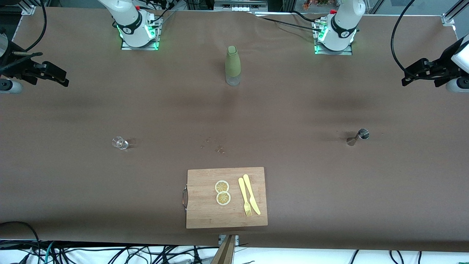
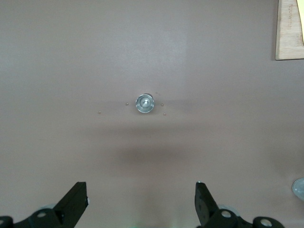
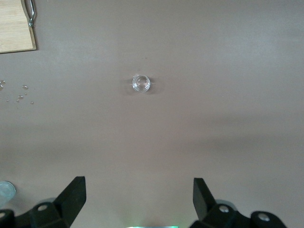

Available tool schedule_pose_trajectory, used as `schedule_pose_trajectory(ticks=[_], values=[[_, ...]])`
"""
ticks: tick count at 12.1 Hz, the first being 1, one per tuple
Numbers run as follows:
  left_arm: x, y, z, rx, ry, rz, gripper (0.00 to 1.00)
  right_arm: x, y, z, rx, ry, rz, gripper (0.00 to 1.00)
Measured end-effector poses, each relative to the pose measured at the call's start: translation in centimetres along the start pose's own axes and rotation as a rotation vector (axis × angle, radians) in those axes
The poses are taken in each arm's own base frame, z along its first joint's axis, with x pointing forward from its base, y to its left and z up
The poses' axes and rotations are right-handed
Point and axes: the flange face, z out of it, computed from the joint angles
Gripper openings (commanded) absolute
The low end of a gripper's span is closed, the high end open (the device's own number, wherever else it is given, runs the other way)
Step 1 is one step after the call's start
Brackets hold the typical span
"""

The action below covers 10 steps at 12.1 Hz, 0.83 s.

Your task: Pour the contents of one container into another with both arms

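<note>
Nothing has been poured: the metal jigger [image 1: 358,137] and small glass [image 1: 119,143] are ungrasped, left gripper [image 2: 142,202] and right gripper [image 3: 139,199] held wide open, empty.

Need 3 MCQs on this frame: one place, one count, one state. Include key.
1. The bottle stands
A. on the cutting board
B. on the table between the two arm bases
C. beside the small glass

2. Lemon slices on the cutting board:
A. one
B. two
C. four

3. The left gripper is
A. open, empty
B. shut on the metal measuring cup
C. shut on the bottle

Key: 1 B, it stands far from the board. 2 B, two rounds beside the fork and knife. 3 A, fingers spread above the metal measuring cup; right gripper likewise over the small glass.
</note>
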Motion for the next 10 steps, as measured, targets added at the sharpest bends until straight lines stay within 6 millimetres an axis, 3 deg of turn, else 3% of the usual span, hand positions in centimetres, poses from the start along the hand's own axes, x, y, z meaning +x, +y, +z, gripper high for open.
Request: schedule_pose_trajectory(ticks=[5,10], values=[[0.41,0.22,0.47,0.000,-0.007,0.004,1.00,0.03,0.00,-0.02,0.000,0.003,0.000,1.00],[0.76,0.55,-0.27,0.001,0.031,0.010,1.00,0.04,0.00,-0.02,0.000,0.003,0.000,1.00]])
